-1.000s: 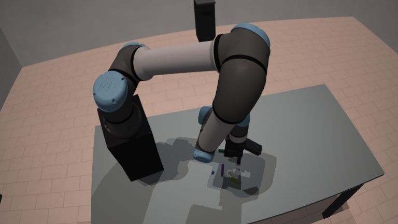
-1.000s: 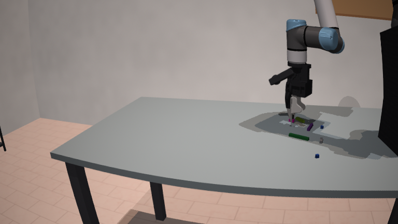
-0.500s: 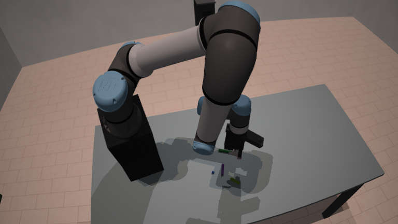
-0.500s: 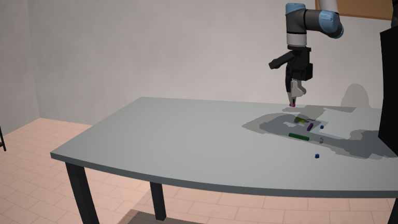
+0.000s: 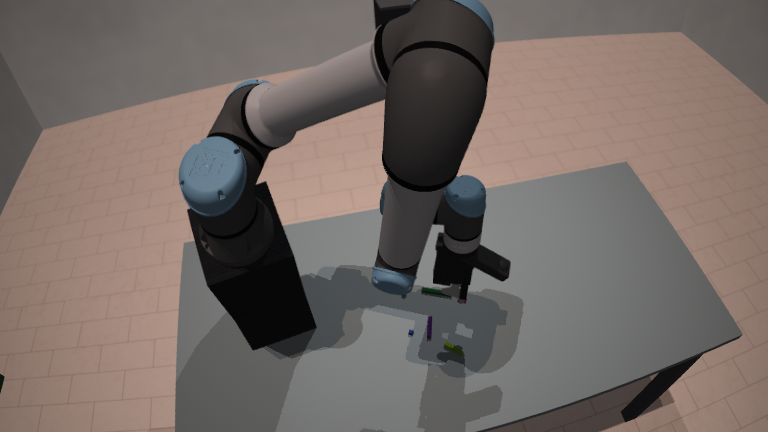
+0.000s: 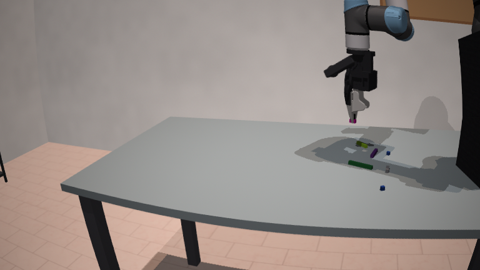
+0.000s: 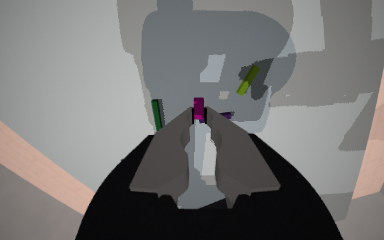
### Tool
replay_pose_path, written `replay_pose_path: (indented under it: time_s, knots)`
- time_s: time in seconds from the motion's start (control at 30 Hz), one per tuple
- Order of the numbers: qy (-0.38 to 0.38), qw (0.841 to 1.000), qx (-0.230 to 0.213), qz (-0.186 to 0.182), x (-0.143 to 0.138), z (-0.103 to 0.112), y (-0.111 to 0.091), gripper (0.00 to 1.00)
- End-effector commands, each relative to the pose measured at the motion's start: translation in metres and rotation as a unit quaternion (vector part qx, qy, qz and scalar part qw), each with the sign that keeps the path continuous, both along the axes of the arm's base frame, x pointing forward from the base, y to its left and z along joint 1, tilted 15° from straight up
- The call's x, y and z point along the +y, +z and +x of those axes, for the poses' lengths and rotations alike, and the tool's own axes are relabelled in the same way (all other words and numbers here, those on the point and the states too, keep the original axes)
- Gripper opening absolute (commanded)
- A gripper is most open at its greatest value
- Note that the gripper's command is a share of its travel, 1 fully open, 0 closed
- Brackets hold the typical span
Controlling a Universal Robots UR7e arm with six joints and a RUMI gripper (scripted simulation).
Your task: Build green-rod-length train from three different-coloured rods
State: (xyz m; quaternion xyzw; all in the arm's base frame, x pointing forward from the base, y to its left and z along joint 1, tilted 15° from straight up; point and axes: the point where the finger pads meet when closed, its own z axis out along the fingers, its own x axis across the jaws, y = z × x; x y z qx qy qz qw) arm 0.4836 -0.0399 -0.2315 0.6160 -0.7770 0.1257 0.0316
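My gripper (image 5: 462, 297) (image 6: 353, 118) (image 7: 198, 108) is shut on the magenta rod (image 5: 462, 301) (image 6: 354, 121) (image 7: 199, 104), holding it well above the table. The green rod (image 5: 433, 291) (image 6: 360, 164) (image 7: 156, 115) lies flat. The purple rod (image 5: 429, 327) (image 6: 374, 152) (image 7: 226, 115) lies apart from it, partly hidden by the fingers in the wrist view. The lime rod (image 5: 452, 348) (image 6: 363, 144) (image 7: 248, 80) lies at an angle beyond the purple one. One blue rod (image 5: 411, 332) (image 6: 388, 153) lies near the purple rod. A grey rod (image 5: 403, 296) (image 6: 387, 169) lies towards the base. No rods on the table touch.
A second blue rod (image 6: 382, 188) lies nearest the front edge in the exterior view and is hidden in the top view. The arm's black pedestal (image 5: 266, 314) (image 6: 470, 111) stands at one end of the grey table (image 5: 594, 268) (image 6: 212, 167). Arm shadows fall across the rods.
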Motion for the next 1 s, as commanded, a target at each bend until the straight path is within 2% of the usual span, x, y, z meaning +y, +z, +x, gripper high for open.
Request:
replay_pose_path:
  time_s: [0.0, 0.4, 0.63, 0.83, 0.9, 0.97]
  knots:
    - [0.0, 1.0, -0.001, 0.0, 0.0, 0.0, 0.001, 0.0]
    - [-0.021, 1.0, -0.005, 0.003, 0.014, -0.004, -0.004, 0.0]
    - [-0.072, 0.997, -0.017, 0.011, 0.049, -0.016, -0.014, 0.0]
    - [-0.137, 0.99, -0.031, 0.019, 0.089, -0.035, -0.026, 0.0]
    - [-0.137, 0.99, -0.031, 0.019, 0.089, -0.035, -0.026, 0.0]
    - [-0.161, 0.986, -0.037, 0.022, 0.104, -0.044, -0.03, 0.0]
